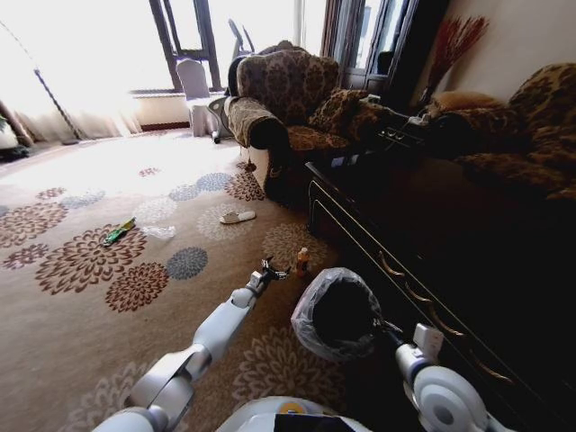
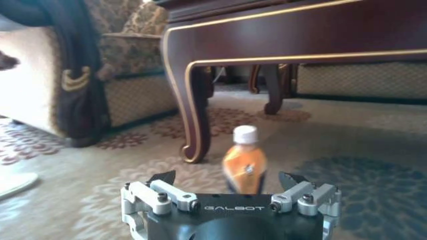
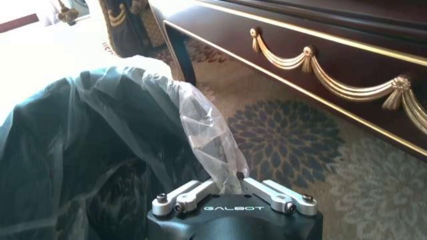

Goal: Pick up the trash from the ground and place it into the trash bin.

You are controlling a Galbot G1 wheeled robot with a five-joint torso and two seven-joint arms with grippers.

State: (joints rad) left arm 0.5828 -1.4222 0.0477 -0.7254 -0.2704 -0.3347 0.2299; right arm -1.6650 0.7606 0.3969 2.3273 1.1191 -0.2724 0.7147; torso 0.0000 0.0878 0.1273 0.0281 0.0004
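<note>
A small orange bottle (image 1: pixel 302 261) with a white cap stands upright on the carpet beside the dark table's leg. My left gripper (image 1: pixel 270 270) is low to the floor just short of it. In the left wrist view the left gripper (image 2: pixel 227 178) is open, and the bottle (image 2: pixel 245 162) stands straight ahead between the lines of its fingertips (image 2: pixel 162 177). The black trash bin (image 1: pixel 337 313) with its translucent liner sits to the right. My right gripper (image 3: pixel 227 184) is shut on the liner's edge (image 3: pixel 200 120) at the bin's rim. A green wrapper (image 1: pixel 118 231) and clear film (image 1: pixel 159 231) lie farther left.
A long dark table (image 1: pixel 423 243) with gold trim runs along the right, its curved leg (image 2: pixel 193 115) close to the bottle. An armchair (image 1: pixel 288 99) stands beyond. A white slipper (image 1: pixel 238 217) lies on the patterned carpet (image 1: pixel 81 324).
</note>
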